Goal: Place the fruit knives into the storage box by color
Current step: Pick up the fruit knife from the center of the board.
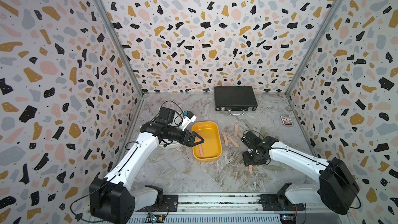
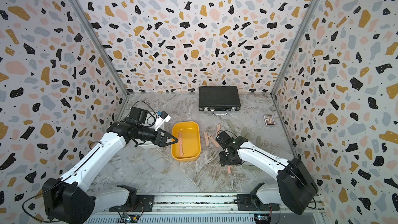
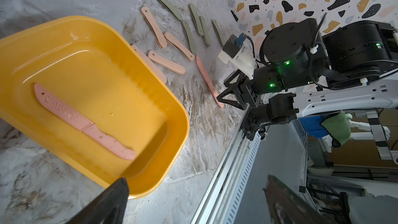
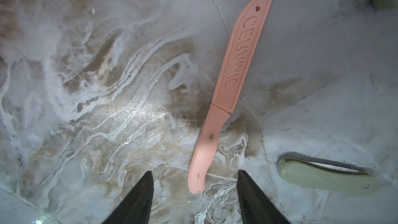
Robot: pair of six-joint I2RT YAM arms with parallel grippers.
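The mustard-yellow storage box (image 1: pixel 207 159) (image 2: pixel 186 159) (image 3: pixel 176 113) sits mid-table with one salmon-pink fruit knife (image 1: pixel 201 150) (image 2: pixel 181 144) (image 3: pixel 84 121) lying in it. My left gripper (image 1: pixel 199 140) (image 3: pixel 196 182) hangs open and empty over that box's left rim. The white storage box (image 1: pixel 170 146) is mostly hidden under the left arm. My right gripper (image 1: pixel 251 164) (image 4: pixel 195 172) points down, open. Its fingertips (image 4: pixel 148 179) stand on either side of the handle end of a pink knife (image 4: pixel 237 61) (image 1: pixel 250 169) lying on the table, not touching it. Several pink knives (image 3: pixel 165 3) lie between the yellow box and the right arm, and green knives lie behind and beside that arm.
A black briefcase (image 1: pixel 235 99) lies at the back wall. A small printed card box (image 1: pixel 286 120) sits by the right wall. A green knife (image 4: pixel 323 177) (image 1: pixel 273 167) lies close beside the right gripper. A metal rail (image 1: pixel 215 201) runs along the front edge.
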